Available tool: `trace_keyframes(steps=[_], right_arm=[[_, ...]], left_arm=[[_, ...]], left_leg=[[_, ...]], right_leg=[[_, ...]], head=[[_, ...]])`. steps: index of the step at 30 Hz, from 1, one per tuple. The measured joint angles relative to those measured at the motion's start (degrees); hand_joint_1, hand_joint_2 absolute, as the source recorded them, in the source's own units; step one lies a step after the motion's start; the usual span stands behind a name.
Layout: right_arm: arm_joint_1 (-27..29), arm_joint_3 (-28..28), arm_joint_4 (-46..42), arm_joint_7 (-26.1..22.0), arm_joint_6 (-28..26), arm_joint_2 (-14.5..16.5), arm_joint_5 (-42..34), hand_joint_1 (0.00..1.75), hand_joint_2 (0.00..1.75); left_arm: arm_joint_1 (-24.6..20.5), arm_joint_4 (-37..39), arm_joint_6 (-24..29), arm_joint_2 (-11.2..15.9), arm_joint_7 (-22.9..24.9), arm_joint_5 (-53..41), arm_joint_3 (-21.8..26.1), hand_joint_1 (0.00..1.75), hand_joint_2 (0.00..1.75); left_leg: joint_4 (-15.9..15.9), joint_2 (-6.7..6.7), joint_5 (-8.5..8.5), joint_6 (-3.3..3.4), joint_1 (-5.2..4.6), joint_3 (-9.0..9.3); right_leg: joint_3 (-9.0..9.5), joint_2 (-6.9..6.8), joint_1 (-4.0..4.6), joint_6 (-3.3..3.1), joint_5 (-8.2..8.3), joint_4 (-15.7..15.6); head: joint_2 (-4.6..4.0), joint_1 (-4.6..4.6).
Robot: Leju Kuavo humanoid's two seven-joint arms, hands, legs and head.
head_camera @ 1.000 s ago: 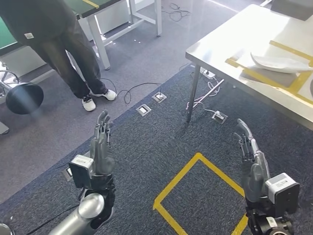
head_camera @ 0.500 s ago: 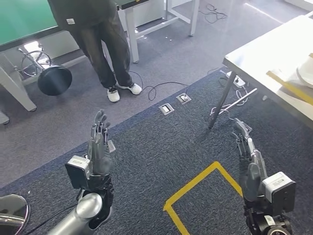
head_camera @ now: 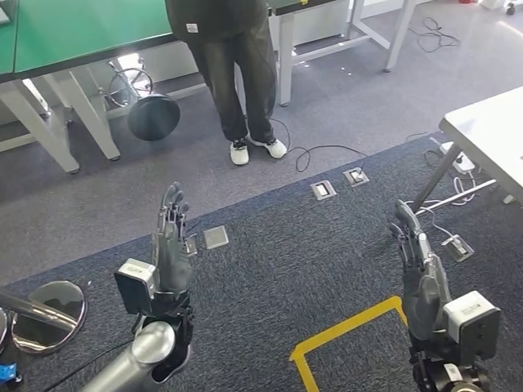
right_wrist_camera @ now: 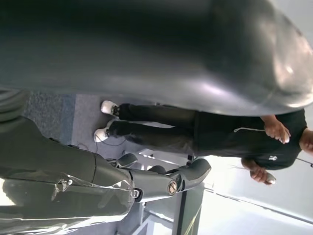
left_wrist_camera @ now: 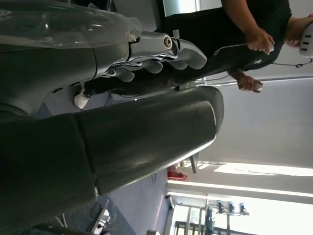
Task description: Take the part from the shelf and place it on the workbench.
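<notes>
My left hand (head_camera: 170, 243) is raised over the dark carpet at the lower left, fingers straight and apart, holding nothing. My right hand (head_camera: 418, 263) is raised at the lower right, also with fingers extended and nothing in it. A corner of the white workbench (head_camera: 487, 135) reaches in at the right edge. In the left wrist view my left hand (left_wrist_camera: 147, 54) has its fingers stretched out, and in the right wrist view my right hand (right_wrist_camera: 155, 181) is likewise extended.
A person in dark clothes (head_camera: 237, 73) stands ahead by a green-topped table (head_camera: 80, 33). A black stool (head_camera: 154, 114) is to the left of them in the picture. Floor sockets (head_camera: 324, 189), cables (head_camera: 320, 151) and a yellow taped square (head_camera: 346, 335) mark the carpet. A round metal base (head_camera: 46, 314) sits at left.
The whole scene has slid to the right as the camera turned left: the workbench has nearly left the picture and the green table has come in. Both hands keep their open pose.
</notes>
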Motion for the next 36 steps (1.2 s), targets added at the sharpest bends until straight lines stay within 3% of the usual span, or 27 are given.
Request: trace_keyframes(steps=[2,4,5,6,8,10,11,13,15,16,18,19,20,21,23,25,27,29,31,33,35,36], right_arm=[[0.0,-0.05,0.0,0.01,-0.03,0.09,0.0,0.0,0.0],[0.04,-0.04,0.01,0.02,0.02,0.1,0.0,0.0,0.0],[0.05,-0.02,0.02,0.03,0.06,0.1,0.0,0.0,0.0],[0.04,0.0,0.02,0.03,0.09,0.1,0.0,0.0,0.0],[0.03,0.0,0.02,0.02,0.09,0.1,-0.01,0.0,0.0],[0.02,-0.02,0.01,0.03,0.09,0.1,-0.02,0.0,0.0],[0.0,-0.03,0.0,0.03,0.09,0.1,-0.02,0.0,0.0],[-0.03,-0.04,-0.01,0.03,0.09,0.11,-0.02,0.0,0.0],[-0.07,-0.04,-0.02,0.02,0.08,0.12,-0.02,0.0,0.0],[-0.09,-0.07,-0.02,0.03,0.06,0.12,-0.02,0.0,0.0],[-0.01,-0.09,-0.01,0.07,-0.02,0.12,-0.01,0.0,0.0],[0.04,-0.08,-0.01,0.1,-0.05,0.12,-0.01,0.0,0.0],[0.07,-0.06,0.0,0.14,-0.07,0.12,-0.01,0.0,0.0],[0.07,-0.05,0.0,0.18,-0.08,0.12,0.0,0.0,0.0],[0.05,-0.06,0.0,0.26,-0.1,0.12,0.0,0.0,0.0],[0.03,-0.08,-0.01,0.3,-0.11,0.11,0.0,0.0,0.0],[0.02,-0.07,-0.02,0.36,-0.09,0.1,0.0,0.0,0.0],[-0.02,-0.04,-0.07,0.39,-0.08,0.13,0.0,0.0,0.0],[-0.06,-0.06,-0.13,0.39,-0.06,0.15,0.0,0.0,0.0],[-0.06,-0.11,-0.15,0.42,0.01,0.14,0.0,0.0,0.0],[-0.03,-0.1,-0.14,0.44,0.12,0.14,-0.01,0.0,0.0],[-0.03,-0.08,-0.14,0.45,0.17,0.14,-0.01,0.0,0.0]], left_arm=[[-0.12,0.0,0.0,0.03,-0.01,-0.02,0.0,0.0,0.0],[-0.07,0.01,0.0,0.03,0.0,-0.01,0.0,0.0,0.0],[0.01,0.01,0.0,0.03,0.01,-0.01,0.0,0.0,0.0],[0.06,0.01,0.0,0.03,0.01,-0.02,0.0,0.0,0.0],[0.08,0.01,0.0,0.03,0.03,-0.13,0.0,0.0,0.0],[-0.03,-0.01,0.0,0.01,0.13,-0.28,0.0,0.0,0.0],[-0.06,-0.02,0.0,0.0,0.17,-0.35,0.0,0.0,0.0],[0.0,-0.06,0.0,0.02,0.22,-0.41,0.0,0.0,0.0],[0.05,-0.15,0.0,0.06,0.23,-0.43,0.0,0.0,0.0],[0.0,-0.22,0.0,0.05,0.24,-0.43,0.0,0.0,0.0],[-0.09,-0.3,-0.01,0.03,0.28,-0.43,-0.03,0.0,0.0],[-0.09,-0.3,-0.01,0.02,0.32,-0.43,-0.07,0.0,0.0],[-0.07,-0.3,-0.01,0.04,0.39,-0.42,-0.11,0.0,0.0],[-0.05,-0.3,-0.01,0.06,0.5,-0.42,-0.16,0.0,0.0],[-0.05,-0.31,-0.01,0.1,0.72,-0.42,-0.24,0.0,0.0],[-0.11,-0.32,-0.01,0.13,0.91,-0.44,-0.33,0.0,0.0],[-0.12,-0.38,-0.01,0.17,1.03,-0.5,-0.46,0.0,0.0],[-0.02,-0.45,-0.01,0.3,1.08,-0.57,-0.57,0.0,0.0],[-0.07,-0.54,0.0,0.46,1.08,-0.63,-0.63,0.0,0.0],[-0.2,-0.61,0.0,0.56,1.08,-0.66,-0.69,0.0,0.0],[-0.14,-0.61,0.0,0.61,1.08,-0.66,-0.74,0.0,0.0],[-0.08,-0.61,0.0,0.63,1.08,-0.66,-0.75,0.0,0.0]], left_leg=[[5.89,3.88,-3.04,-0.53,-0.1,-2.97],[13.46,5.54,-5.93,-1.04,0.29,-7.07],[15.26,5.83,-6.15,-1.24,0.5,-8.11],[14.73,6.07,-5.3,-1.41,0.7,-7.92],[7.58,7.76,-1.75,-1.58,0.94,-4.03],[0.52,9.92,0.4,-1.22,0.64,-0.09],[-1.07,10.43,0.57,-0.84,0.44,0.79],[-1.37,9.26,0.33,0.13,0.12,0.9],[-1.6,8.05,0.32,0.95,0.12,1.22],[-1.74,7.48,0.35,1.34,0.25,1.42],[-1.78,6.24,0.27,1.82,0.25,1.6],[-1.76,5.52,0.23,1.94,0.16,1.63],[-1.74,4.73,0.2,1.99,0.06,1.69],[-1.72,3.89,0.15,2.02,-0.03,1.83],[-1.72,2.16,-0.01,1.98,-0.1,2.3],[-1.57,0.63,-0.11,1.7,-0.08,2.37],[-1.43,-0.68,0.11,1.1,0.19,1.65],[-1.46,-1.68,0.35,0.41,0.43,1.1],[0.81,0.57,-1.07,-0.12,0.13,-0.01],[7.81,4.32,-4.53,-0.53,-0.05,-3.52],[14.82,5.7,-6.87,-0.89,0.19,-7.29],[15.65,5.96,-6.57,-1.04,0.32,-7.83]], right_leg=[[0.42,-1.81,0.1,-0.36,0.09,-0.46],[0.42,-3.63,0.23,-0.53,-0.05,-0.46],[0.44,-4.51,0.22,-0.53,-0.15,-0.46],[0.5,-5.35,0.18,-0.44,-0.26,-0.45],[0.81,-6.76,0.13,-0.03,-0.59,-0.41],[1.13,-7.86,0.39,0.64,-1.12,-0.25],[1.33,-8.35,0.55,0.97,-1.38,-0.19],[1.83,-9.41,0.49,1.59,-1.76,-0.3],[1.6,-8.51,0.16,2.03,-3.07,1.14],[0.67,-7.2,0.06,2.15,-4.5,3.5],[-3.1,-4.38,0.07,2.21,-8.31,11.52],[-5.18,-3.82,0.12,2.24,-9.7,15.47],[-6.67,-3.55,0.17,2.22,-10.09,17.93],[-7.15,-3.39,0.17,2.11,-9.22,18.11],[-5.14,-2.44,0.18,1.65,-4.48,12.06],[-2.16,0.66,0.0,1.21,-0.77,4.64],[-0.87,2.37,-0.03,1.09,-0.44,1.58],[-0.41,1.08,-0.06,0.9,-0.55,0.64],[0.13,-0.57,-0.25,0.45,-0.28,-0.11],[0.4,-2.34,-0.09,0.05,-0.21,-0.47],[0.38,-4.1,0.09,-0.11,-0.31,-0.46],[0.41,-4.95,0.1,-0.1,-0.39,-0.45]], head=[[0.0,-0.39],[0.0,-0.6],[0.0,-0.66],[0.0,-0.73],[0.0,-0.86],[0.0,-1.02],[0.0,-0.92],[0.0,-0.56],[0.0,-0.37],[0.0,-0.17],[0.0,0.3],[0.0,0.42],[0.0,0.45],[0.0,0.45],[0.0,0.48],[0.0,0.49],[0.0,0.57],[0.0,0.58],[0.0,0.2],[0.0,-0.24],[0.0,-0.45],[0.0,-0.52]])
